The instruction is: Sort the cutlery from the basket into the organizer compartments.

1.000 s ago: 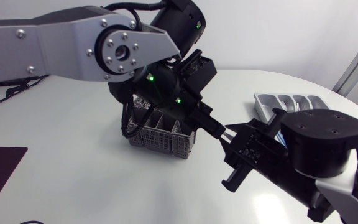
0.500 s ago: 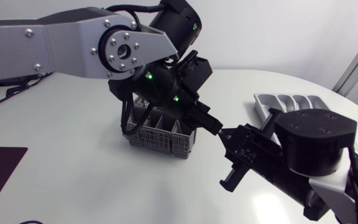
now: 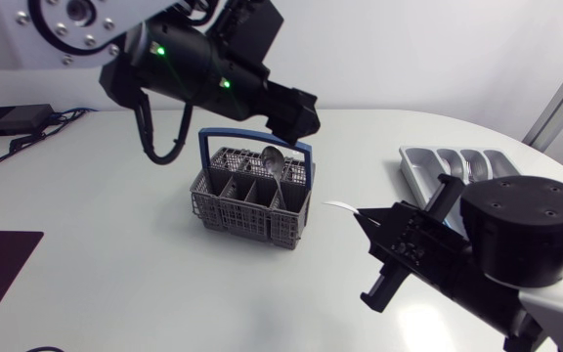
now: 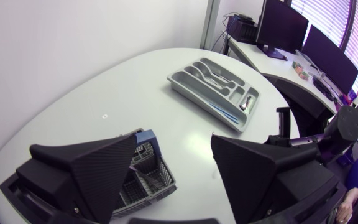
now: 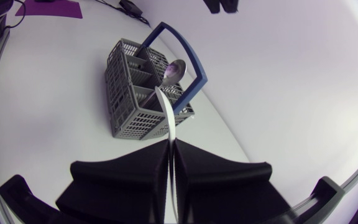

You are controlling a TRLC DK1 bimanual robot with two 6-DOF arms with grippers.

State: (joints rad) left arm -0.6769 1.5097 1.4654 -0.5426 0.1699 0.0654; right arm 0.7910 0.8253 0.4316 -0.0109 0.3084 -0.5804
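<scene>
**White piece clamped in our right pincer, near the basket**

Our right pincer (image 5: 171, 142) is clamped on a thin white piece of cutlery (image 5: 168, 112), seen edge-on; we cannot tell which kind. Its free end points toward the grey basket (image 3: 247, 205) and sits near the basket's side, over the table (image 3: 115, 225). A spoon (image 3: 274, 162) stands in the basket under its blue handle (image 3: 201, 156). Our left pincer (image 4: 174, 149) hangs above the basket, fingers apart, holding nothing. The organizer (image 4: 178, 84) lies well apart from the basket, with some cutlery in its compartments.
</scene>
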